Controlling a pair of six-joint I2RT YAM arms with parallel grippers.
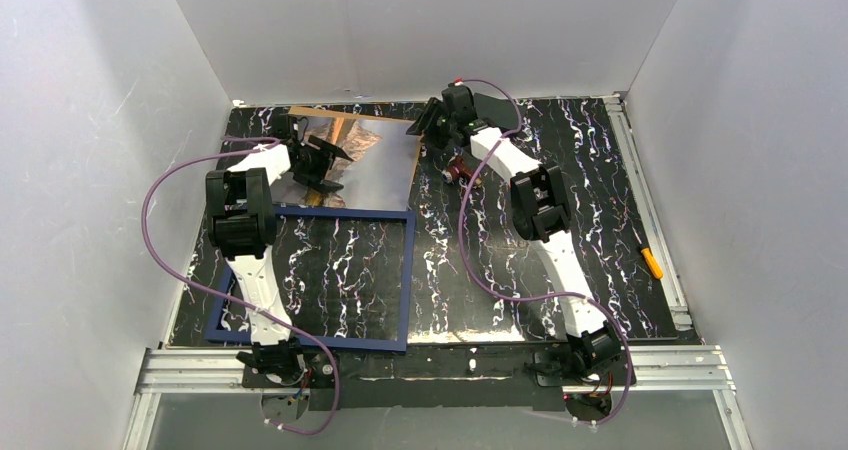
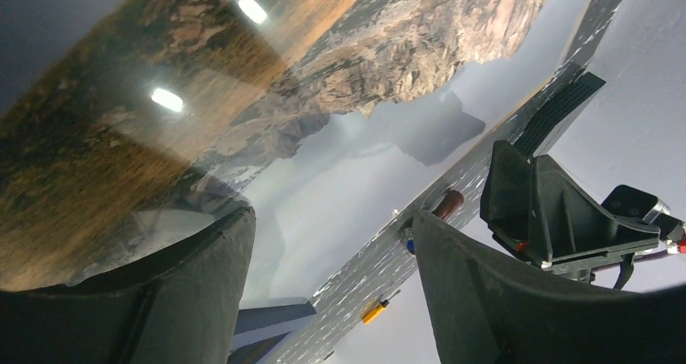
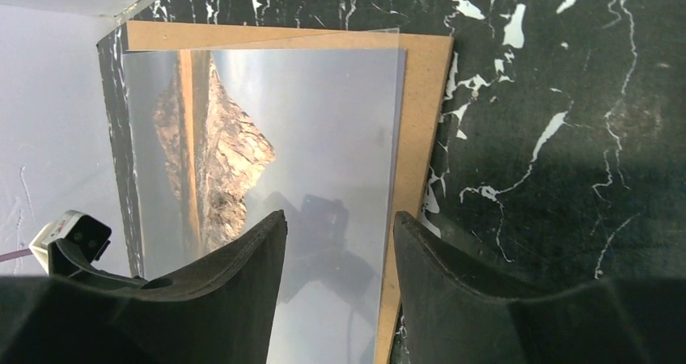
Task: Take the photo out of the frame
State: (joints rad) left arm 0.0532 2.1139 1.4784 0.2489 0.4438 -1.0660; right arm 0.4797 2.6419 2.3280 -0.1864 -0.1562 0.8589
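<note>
Top view: shows the photo (image 1: 385, 155) lying flat just beyond the far rail of the frame (image 1: 408, 270), outside it, with the left gripper (image 1: 322, 170) over it and the right gripper (image 1: 432, 127) at its corner farthest from the frame.
Left wrist: shows fingers (image 2: 178, 299) spread, nothing between.
Right wrist: shows fingers (image 3: 235, 299) apart over the photo's edge, gripping nothing.

One photo (image 1: 385, 165), one frame (image 1: 350, 211), two robot arms (image 1: 245, 220) (image 1: 540, 205)

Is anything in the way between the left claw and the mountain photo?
Only maybe a clear sheet lying on the photo. The left claw hangs open right over it; the blue frame lies nearer the arms.
</note>
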